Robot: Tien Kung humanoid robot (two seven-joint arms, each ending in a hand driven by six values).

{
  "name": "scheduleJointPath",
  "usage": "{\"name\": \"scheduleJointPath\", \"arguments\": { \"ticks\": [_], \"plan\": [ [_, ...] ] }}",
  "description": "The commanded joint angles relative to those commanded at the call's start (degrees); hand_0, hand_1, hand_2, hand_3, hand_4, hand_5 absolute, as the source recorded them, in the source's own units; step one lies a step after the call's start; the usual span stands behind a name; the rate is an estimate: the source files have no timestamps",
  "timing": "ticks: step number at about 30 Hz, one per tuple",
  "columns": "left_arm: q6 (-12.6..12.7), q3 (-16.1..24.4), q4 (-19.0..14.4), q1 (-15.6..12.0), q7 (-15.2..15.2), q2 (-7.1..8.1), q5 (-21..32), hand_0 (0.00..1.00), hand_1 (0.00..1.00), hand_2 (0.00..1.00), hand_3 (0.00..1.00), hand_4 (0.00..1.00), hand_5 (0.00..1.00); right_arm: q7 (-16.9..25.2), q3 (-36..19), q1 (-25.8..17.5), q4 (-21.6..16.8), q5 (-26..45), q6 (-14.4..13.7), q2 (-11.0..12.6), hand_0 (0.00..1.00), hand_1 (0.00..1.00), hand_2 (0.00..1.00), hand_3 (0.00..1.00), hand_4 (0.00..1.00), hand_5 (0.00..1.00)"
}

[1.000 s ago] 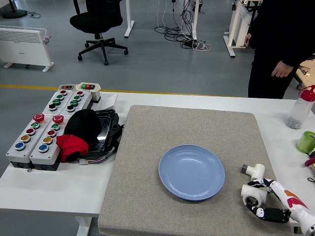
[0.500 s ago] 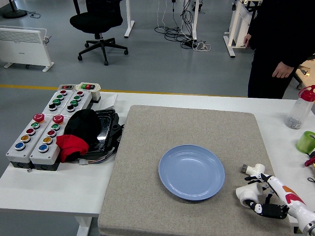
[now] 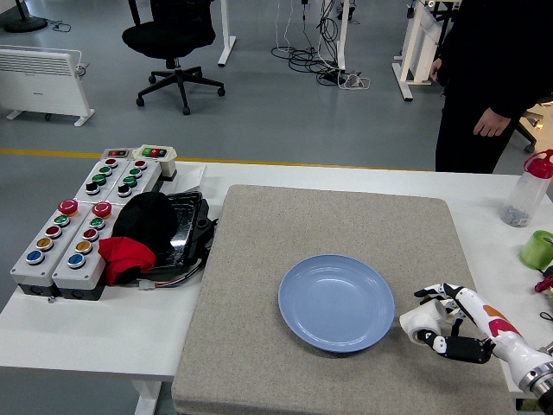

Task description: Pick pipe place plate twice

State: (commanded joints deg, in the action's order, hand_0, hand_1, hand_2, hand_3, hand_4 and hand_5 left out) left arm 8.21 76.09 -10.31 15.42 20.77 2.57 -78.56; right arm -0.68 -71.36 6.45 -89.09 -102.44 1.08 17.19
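Now my right hand sits low at the right side of the counter, over the grey mat that covers its middle. My fingers are curled around a white pipe fitting, clamped on it from above and behind, and most of it shows toward the left of my palm. The fitting is lifted clear of the mat. It is just beside the right rim of the blue plate, apart from it and not over it. The plate rests flat on the mat, near the mat's centre, with nothing in it.

My left arm is out of sight.

On the left part of the counter stand two grey button boxes side by side, carrying red, green, blue and yellow buttons, and two smaller boxes behind them. Just right of these lies a black tray with a black cap and a red cloth heaped on it. At the far right edge stands a clear bottle with a red top, and nearer me a green cup.

A person in dark clothes stands beyond the far right corner, one hand hanging loose, holding nothing.
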Motion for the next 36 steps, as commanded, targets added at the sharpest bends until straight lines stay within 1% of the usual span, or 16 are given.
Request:
{"name": "scheduleJointPath", "arguments": {
  "ticks": [4, 5, 6, 9, 10, 15, 16, 20, 21, 22, 25, 27, 28, 33, 34, 36],
  "plan": [
    [0.03, -0.16, 0.00, 0.06, -0.01, 0.05, 0.27, 0.721, 0.747, 0.704, 0.649, 0.399, 0.998, 0.54, 1.77, 3.46, 0.51, 1.62, -0.26, -0.44, 0.260, 0.420, 0.568, 0.696, 0.663, 0.302],
    [0.04, -0.24, 0.00, 0.07, -0.02, 0.05, 0.37, 0.721, 0.747, 0.704, 0.649, 0.399, 0.998, 0.67, 2.68, 4.97, 1.19, 1.97, -0.48, -0.83, 0.260, 0.420, 0.568, 0.696, 0.663, 0.302],
    [0.04, -0.25, 0.00, 0.08, -0.02, 0.05, 0.40, 0.721, 0.747, 0.704, 0.649, 0.399, 0.998, 0.70, 2.94, 5.54, 1.39, 2.06, -0.54, -0.93, 0.260, 0.420, 0.568, 0.696, 0.663, 0.302],
    [0.04, -0.44, 0.00, 0.10, -0.02, 0.06, 0.64, 0.721, 0.747, 0.704, 0.649, 0.399, 0.998, 0.62, 6.10, 9.34, 3.15, 2.99, -0.49, -1.83, 0.260, 0.420, 0.568, 0.696, 0.663, 0.302],
    [0.04, -0.45, 0.00, 0.11, -0.02, 0.06, 0.66, 0.722, 0.747, 0.704, 0.649, 0.399, 0.998, 0.61, 6.45, 9.74, 3.29, 3.08, -0.48, -1.89, 0.268, 0.426, 0.569, 0.697, 0.660, 0.300],
    [0.01, -0.55, 0.00, 0.13, -0.01, 0.08, 0.86, 0.722, 0.747, 0.704, 0.649, 0.399, 0.998, 0.09, 13.30, 16.27, 7.11, 4.83, 0.63, -3.47, 0.268, 0.426, 0.569, 0.697, 0.660, 0.300],
    [0.04, -0.54, 0.00, 0.11, 0.01, 0.07, 0.92, 0.721, 0.747, 0.704, 0.649, 0.398, 0.998, 0.09, 15.24, 18.22, 8.42, 5.37, 0.82, -4.13, 0.292, 0.440, 0.571, 0.697, 0.657, 0.299],
    [0.04, -0.69, 0.00, 0.09, 0.02, 0.05, 1.16, 0.721, 0.747, 0.704, 0.649, 0.398, 0.998, 0.14, 20.13, 23.50, 12.14, 7.04, 1.00, -5.99, 0.292, 0.440, 0.571, 0.697, 0.657, 0.299],
    [0.05, -0.70, 0.00, 0.08, 0.03, 0.06, 1.20, 0.721, 0.747, 0.704, 0.649, 0.398, 0.998, 0.19, 20.85, 24.39, 12.83, 7.33, 0.98, -6.27, 0.292, 0.440, 0.571, 0.697, 0.657, 0.299],
    [0.05, -0.71, 0.00, 0.05, 0.04, 0.04, 1.22, 0.722, 0.747, 0.704, 0.649, 0.399, 0.998, 0.33, 21.91, 25.64, 14.06, 7.59, 0.69, -6.83, 0.333, 0.474, 0.574, 0.699, 0.657, 0.298],
    [0.06, -0.83, 0.00, -0.01, 0.05, 0.04, 1.42, 0.722, 0.747, 0.704, 0.649, 0.399, 0.998, -0.18, 23.72, 28.05, 16.51, 6.93, 0.64, -7.90, 0.333, 0.474, 0.574, 0.699, 0.657, 0.298],
    [0.09, -0.87, 0.00, -0.02, 0.05, 0.04, 1.53, 0.722, 0.747, 0.704, 0.649, 0.399, 0.998, -0.65, 24.40, 29.05, 17.48, 6.25, 0.74, -8.34, 0.333, 0.474, 0.574, 0.699, 0.657, 0.298],
    [0.09, -0.94, 0.00, -0.03, 0.05, 0.04, 1.60, 0.722, 0.747, 0.704, 0.649, 0.399, 0.998, -1.10, 24.86, 29.87, 18.27, 5.62, 0.83, -8.72, 0.630, 0.669, 0.696, 0.757, 0.659, 0.295],
    [0.07, -0.97, 0.00, -0.12, 0.09, 0.02, 1.61, 0.722, 0.747, 0.704, 0.649, 0.399, 0.998, -3.40, 25.44, 31.74, 20.00, 3.71, 2.10, -9.49, 0.630, 0.669, 0.696, 0.757, 0.659, 0.295],
    [0.05, -0.96, 0.00, -0.15, 0.09, 0.02, 1.55, 0.722, 0.747, 0.704, 0.649, 0.399, 0.998, -3.66, 25.45, 31.90, 20.10, 3.52, 2.31, -9.52, 0.860, 0.836, 0.917, 0.834, 0.664, 0.309],
    [0.01, -0.96, 0.00, -0.24, 0.10, 0.00, 1.42, 0.722, 0.747, 0.704, 0.649, 0.399, 0.998, -3.91, 25.43, 32.12, 20.12, 3.20, 2.49, -9.49, 0.860, 0.836, 0.917, 0.834, 0.664, 0.309]
  ]
}}
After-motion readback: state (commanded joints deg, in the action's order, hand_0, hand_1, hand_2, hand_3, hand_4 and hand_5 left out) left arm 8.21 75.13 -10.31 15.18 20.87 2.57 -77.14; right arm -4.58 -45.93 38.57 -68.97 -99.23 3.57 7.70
